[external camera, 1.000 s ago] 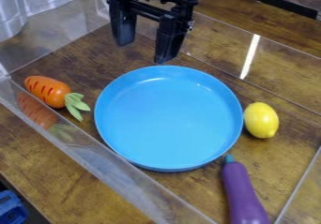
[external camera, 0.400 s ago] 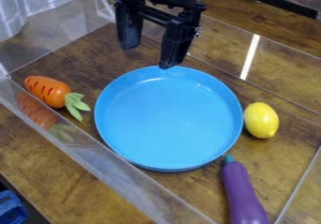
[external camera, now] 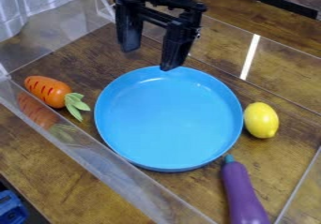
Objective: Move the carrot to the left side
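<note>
The carrot (external camera: 49,90) is small and orange with green leaves pointing right. It lies on the wooden table at the far left, beside the left rim of the blue plate (external camera: 126,125). My gripper (external camera: 152,45) hangs above the plate's far rim, well to the upper right of the carrot. Its two dark fingers (external camera: 128,34) stand apart, open, with nothing between them.
A yellow lemon (external camera: 261,120) sits right of the plate. A purple eggplant (external camera: 243,194) lies at the front right. Clear plastic walls (external camera: 113,171) run along the front left and back of the wooden table (external camera: 88,50).
The gripper has shifted slightly right and toward the plate's far rim since a second ago. The carrot, lemon and eggplant have not moved.
</note>
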`<state>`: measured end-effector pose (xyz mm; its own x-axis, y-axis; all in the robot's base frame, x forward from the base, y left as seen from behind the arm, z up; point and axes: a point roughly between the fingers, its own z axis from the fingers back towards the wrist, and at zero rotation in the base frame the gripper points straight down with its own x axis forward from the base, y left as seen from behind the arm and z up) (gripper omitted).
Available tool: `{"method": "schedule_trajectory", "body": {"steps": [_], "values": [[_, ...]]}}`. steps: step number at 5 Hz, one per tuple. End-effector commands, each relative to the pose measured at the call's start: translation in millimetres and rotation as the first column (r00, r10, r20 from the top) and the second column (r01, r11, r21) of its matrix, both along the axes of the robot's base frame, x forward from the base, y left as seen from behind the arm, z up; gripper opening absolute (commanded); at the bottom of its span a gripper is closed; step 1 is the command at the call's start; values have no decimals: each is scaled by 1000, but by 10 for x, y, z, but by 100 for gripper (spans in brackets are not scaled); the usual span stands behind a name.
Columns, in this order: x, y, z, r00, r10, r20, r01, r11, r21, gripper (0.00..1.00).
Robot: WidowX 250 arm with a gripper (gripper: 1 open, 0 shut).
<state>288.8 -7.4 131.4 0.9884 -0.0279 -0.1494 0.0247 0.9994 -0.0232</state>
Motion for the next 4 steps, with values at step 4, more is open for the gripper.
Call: {"method": "schedule_trajectory", "body": {"steps": [4], "values": [[16,86,108,1000,27,10,-27,999,-29,100]]}}
